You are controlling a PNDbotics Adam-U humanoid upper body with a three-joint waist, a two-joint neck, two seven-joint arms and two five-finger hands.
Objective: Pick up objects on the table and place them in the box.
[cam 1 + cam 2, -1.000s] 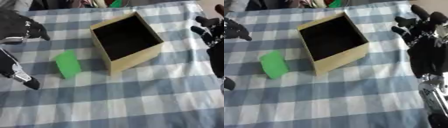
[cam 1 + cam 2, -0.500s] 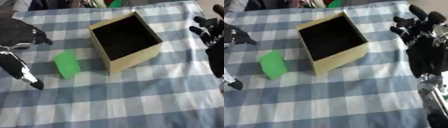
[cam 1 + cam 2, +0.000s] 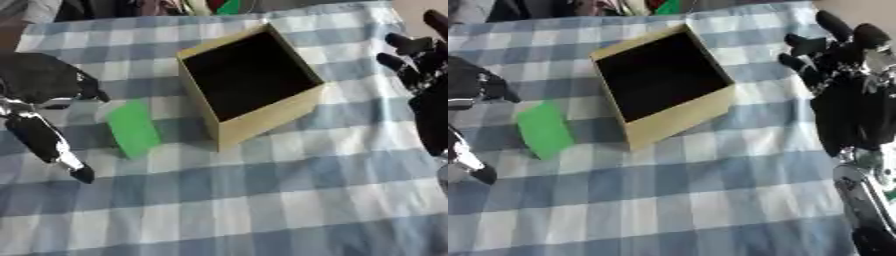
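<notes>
A flat green block [image 3: 134,128] lies on the blue-and-white checked cloth, just left of an open tan cardboard box [image 3: 251,83] with a dark, empty-looking inside. My left hand [image 3: 42,85] hovers at the left edge, right beside the green block, fingers spread apart with one long finger [image 3: 54,150] reaching down past the block's left side; it holds nothing. My right hand [image 3: 852,95] stands at the right edge, fingers up and relaxed, well to the right of the box.
The checked tablecloth [image 3: 262,200] covers the whole table. Colourful clutter, including something green [image 3: 229,7], lies beyond the far edge. The right forearm [image 3: 866,200] runs down the right border.
My left hand has moved right and down, closing in on the green block. The block, the box and my right hand have stayed in place.
</notes>
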